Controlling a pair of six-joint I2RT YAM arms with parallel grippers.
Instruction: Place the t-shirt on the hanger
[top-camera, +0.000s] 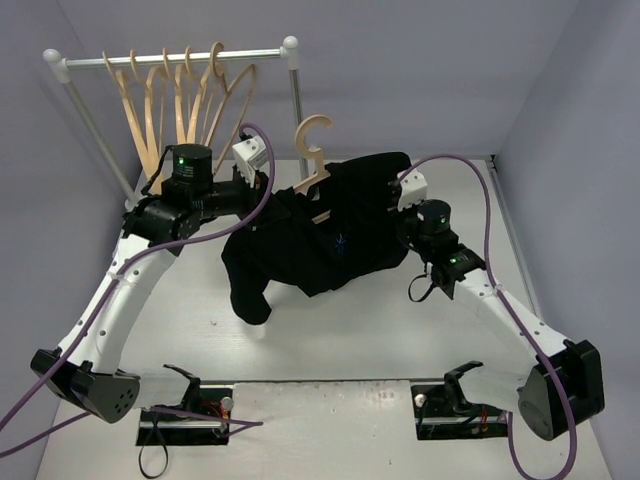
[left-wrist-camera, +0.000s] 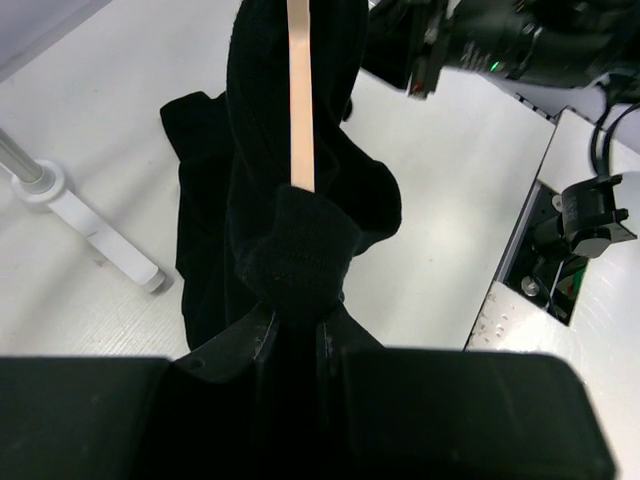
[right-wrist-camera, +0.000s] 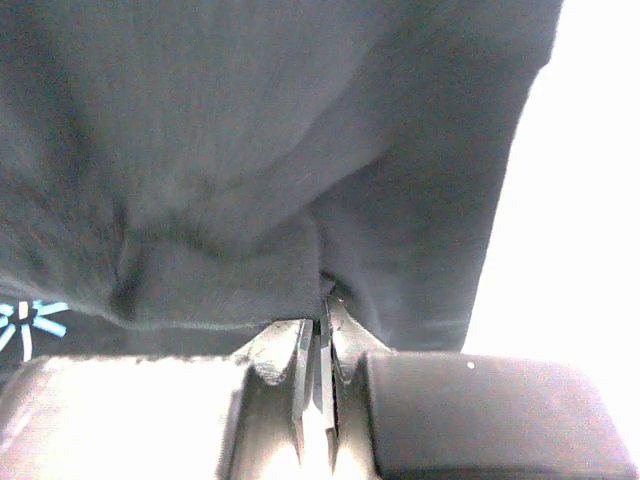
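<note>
- T-shirt (top-camera: 330, 235): held up over the middle of the surface (top-camera: 400, 330), towards its far edge. One dark fold hangs down towards the left near side and seems to touch the surface.
- Hanger (top-camera: 313, 140): its rounded hook sticks out of the fabric on the far side. The left wrist view shows a pale wooden bar running down into the cloth, so the hanger sits at least partly inside the shirt.
- Left pincer (left-wrist-camera: 297, 325): pressed together on a bunched knot of black fabric at the bar's lower end. Whether wood is also in the grip cannot be told.
- Right pincer (right-wrist-camera: 318, 335): pressed together on a fold of the shirt, on the side nearer the right edge, with the blue mark (right-wrist-camera: 30, 322) just beside it.
- Rack (top-camera: 180, 58): stands at the far left corner and carries the spare hangers (top-camera: 165, 105), well apart from the work.
- Progress, as judged: insertion looks largely done. What seems left is spreading both shoulders evenly, freeing the hanging fold, then letting go.
</note>
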